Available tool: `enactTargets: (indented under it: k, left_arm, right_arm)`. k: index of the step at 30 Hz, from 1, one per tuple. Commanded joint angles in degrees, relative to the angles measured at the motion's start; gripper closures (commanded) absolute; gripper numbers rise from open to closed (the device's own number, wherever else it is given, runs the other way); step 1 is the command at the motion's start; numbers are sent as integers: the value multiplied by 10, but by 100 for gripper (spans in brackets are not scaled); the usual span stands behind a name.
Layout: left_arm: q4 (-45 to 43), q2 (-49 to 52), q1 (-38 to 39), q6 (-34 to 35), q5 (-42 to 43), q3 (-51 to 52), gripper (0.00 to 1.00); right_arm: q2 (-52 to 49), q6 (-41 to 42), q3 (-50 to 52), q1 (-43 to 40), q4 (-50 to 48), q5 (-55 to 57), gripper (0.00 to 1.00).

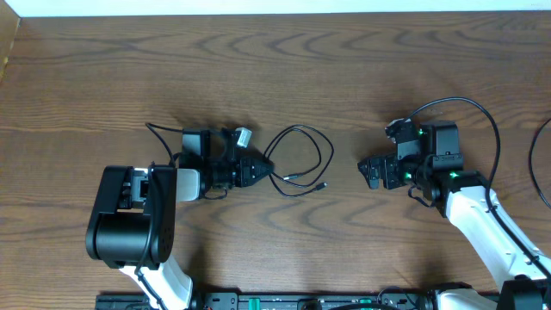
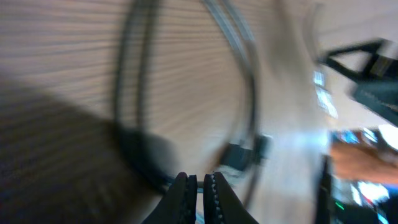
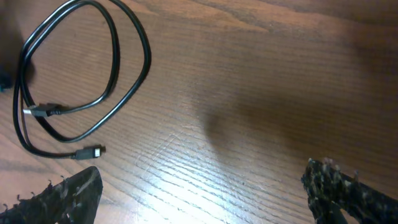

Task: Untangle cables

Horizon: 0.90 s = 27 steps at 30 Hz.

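Note:
A thin black cable [image 1: 303,128] lies in a loose double loop at the table's middle, and its two small plug ends [image 3: 43,111] [image 3: 93,150] rest near the loop's lower side. My left gripper [image 1: 267,169] sits at the loop's left bend. In the blurred left wrist view the jaws [image 2: 200,176] stand almost together and the black cable [image 2: 124,81] curves down to the tips, so it looks pinched there. My right gripper [image 1: 368,170] hovers to the right of the loop, apart from it. Its fingers [image 3: 202,171] are spread wide over bare wood, with the cable [image 3: 148,59] ahead to the left.
The right arm's own thick black lead [image 1: 495,129] arcs above and behind it. Another dark lead [image 1: 538,164] shows at the right edge. The brown wooden table [image 1: 284,60] ends at a pale strip along the back. Both arm bases stand at the near edge.

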<state>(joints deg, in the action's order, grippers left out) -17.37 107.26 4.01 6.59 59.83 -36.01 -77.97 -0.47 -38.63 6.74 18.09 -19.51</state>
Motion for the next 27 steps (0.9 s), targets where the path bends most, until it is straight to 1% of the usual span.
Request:
enactTargets:
  k: [1, 5, 9, 10, 15, 20, 22, 27]
  left_arm:
    - [7, 5, 11, 13, -118, 0, 89]
    - [9, 4, 40, 15, -190, 0, 89]
    - [23, -8, 80, 19, -257, 0, 89]
    - [35, -21, 99, 19, -298, 0, 89]
    - [72, -78, 149, 19, -419, 0, 88]
    - [108, -129, 153, 19, -452, 0, 87]
    - [121, -139, 154, 19, -475, 0, 87]
    - [140, -151, 154, 14, -491, 0, 87]
  right_arm:
    - [-4, 24, -1, 13, -4, 2, 1]
    - [-10, 38, -16, 36, 8, 36, 1]
    - [-26, 71, -37, 57, 16, 52, 1]
    - [-32, 84, -46, 62, 16, 52, 1]
    - [-68, 119, -89, 74, 17, 50, 1]
    - [-134, 125, -129, 99, 19, 50, 1]
    - [-167, 125, -144, 114, 18, 50, 1]
    - [-227, 144, -186, 137, 12, 54, 1]
